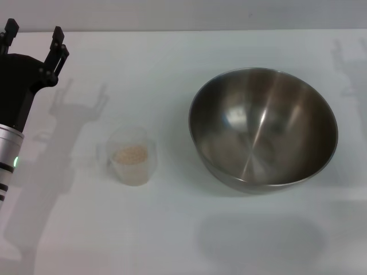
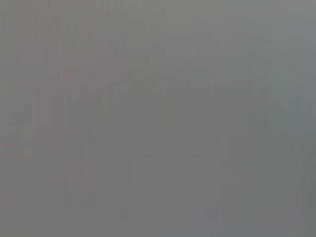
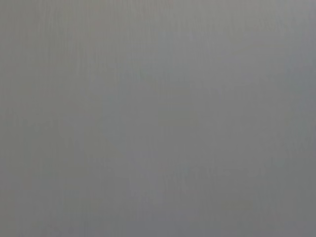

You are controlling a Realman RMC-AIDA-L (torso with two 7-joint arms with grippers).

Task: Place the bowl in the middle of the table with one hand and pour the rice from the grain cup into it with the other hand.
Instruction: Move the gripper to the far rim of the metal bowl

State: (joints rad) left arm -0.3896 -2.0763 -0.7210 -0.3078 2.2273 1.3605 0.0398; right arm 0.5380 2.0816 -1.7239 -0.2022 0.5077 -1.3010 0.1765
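The stainless-steel bowl (image 1: pixel 263 129) sits empty on the white table (image 1: pixel 172 229), right of centre in the head view. The clear grain cup (image 1: pixel 131 156) stands upright left of it, with rice (image 1: pixel 130 154) in its bottom. My left gripper (image 1: pixel 33 35) is at the far left, above and behind the cup, apart from it, its two black fingers spread and empty. My right gripper is out of view; only its shadow falls at the right edge. Both wrist views show plain grey surface.
The table's back edge (image 1: pixel 183 30) runs along the top of the head view. Shadows of the arms fall on the table left of the cup and at the upper right.
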